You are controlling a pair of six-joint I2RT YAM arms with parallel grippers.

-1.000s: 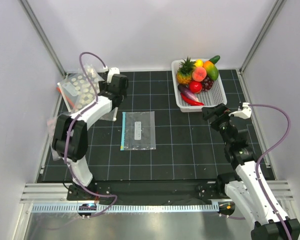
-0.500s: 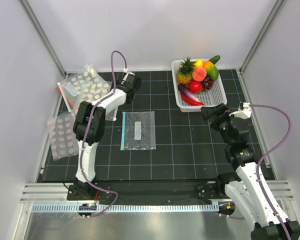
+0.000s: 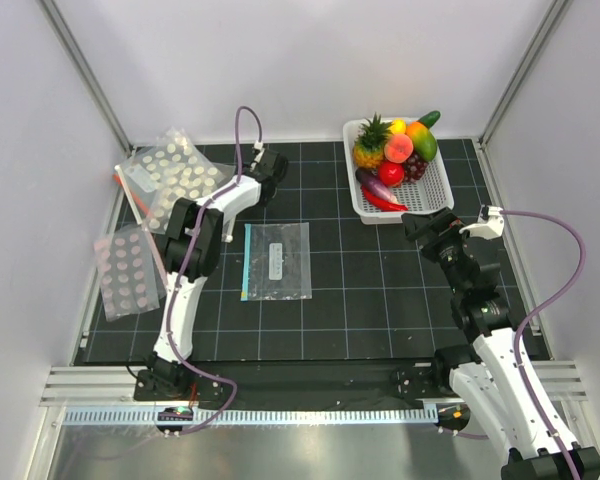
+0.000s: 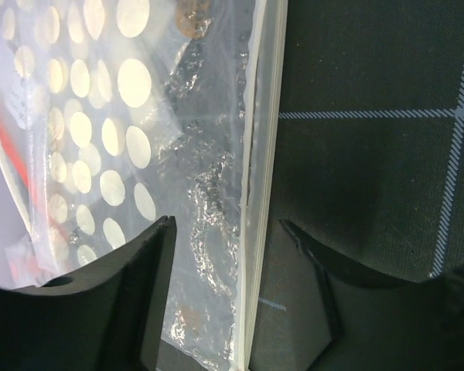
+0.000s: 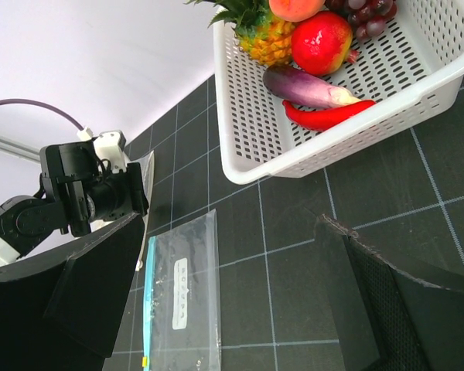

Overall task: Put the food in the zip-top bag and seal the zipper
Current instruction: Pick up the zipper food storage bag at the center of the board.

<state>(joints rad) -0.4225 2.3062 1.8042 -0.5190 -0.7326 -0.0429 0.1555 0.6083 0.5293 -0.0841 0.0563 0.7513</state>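
1. Top external view: a plain clear bag with a blue edge strip lies mid-table. Its white label carries print too small to read.
2. A second ago the left arm lay across the left-hand bags. It now reaches toward the far middle, uncovering a second dotted bag by the left wall.
3. The left gripper has its fingers partly apart. The left wrist view shows the zipper between them; contact is unclear.
4. The right gripper is spread wide and holds nothing, near the white basket.
5. The pineapple, red fruit, eggplant and chili sit in the basket, well apart from the zip-top bag at far left.
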